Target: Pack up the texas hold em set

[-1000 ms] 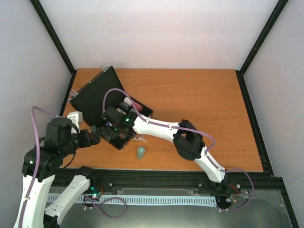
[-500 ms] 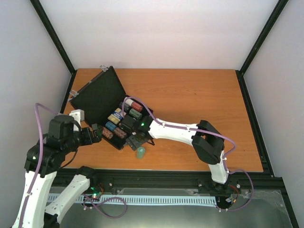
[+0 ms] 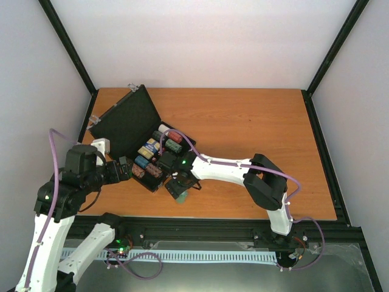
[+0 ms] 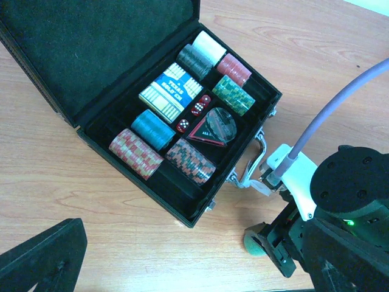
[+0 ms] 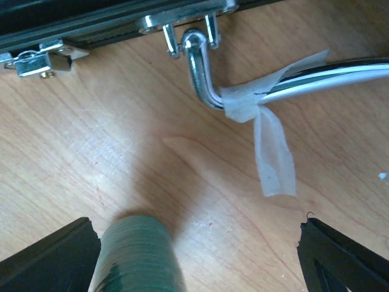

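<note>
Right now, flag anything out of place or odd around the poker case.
One green chip stack sits on the bare table, outside the case near its handle, while the other stacks are in their slots. A loose strip of clear tape also hangs from the handle.

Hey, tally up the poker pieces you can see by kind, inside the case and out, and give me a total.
Chip stacks in the case: 7
Loose green chip stack on the table: 1
Card pack: 1
Red dice: 3 visible
Black triangle: 1
Total: 13
</note>
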You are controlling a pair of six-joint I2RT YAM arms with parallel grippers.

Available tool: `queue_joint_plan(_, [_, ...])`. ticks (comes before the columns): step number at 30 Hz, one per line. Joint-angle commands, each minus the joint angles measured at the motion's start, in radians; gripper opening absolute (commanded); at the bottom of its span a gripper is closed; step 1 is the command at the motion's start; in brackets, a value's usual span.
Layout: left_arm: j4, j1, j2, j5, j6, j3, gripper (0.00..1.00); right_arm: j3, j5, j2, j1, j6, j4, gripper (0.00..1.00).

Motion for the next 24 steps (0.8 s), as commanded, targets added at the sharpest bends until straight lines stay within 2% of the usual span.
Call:
queue_joint_plan(1, [0.012,-0.005,-0.001,-0.009,0.003,0.002,1.0,-0.009,-0.067,-0.027,-0.005,-0.013,-0.003,0.9])
queue_joint_plan(6, [0.014,-0.006,0.0,-0.01,0.003,0.0,1.0,-0.042,-0.142,-0.059,-0.004,-0.028,-0.02,0.88])
queue_joint_plan(13, [0.023,-0.005,-0.001,-0.003,0.002,-0.011,1.0,-0.084,-0.184,-0.069,-0.004,-0.014,-0.015,0.75])
queue_joint_plan(17, [0.025,-0.005,-0.004,0.0,0.003,-0.017,1.0,-0.079,-0.188,-0.055,-0.004,-0.01,0.0,0.71])
queue_joint_plan(19, [0.022,-0.004,-0.004,0.002,0.003,-0.016,1.0,-0.07,-0.187,-0.042,-0.004,-0.012,0.0,0.64])
queue_joint_plan(22, [0.018,-0.005,-0.007,0.002,0.006,-0.014,1.0,-0.062,-0.188,-0.035,-0.004,-0.006,0.004,0.46])
queue_joint_plan(24, [0.014,-0.005,-0.01,0.003,0.008,-0.015,1.0,-0.059,-0.185,-0.034,-0.004,-0.002,0.006,0.39])
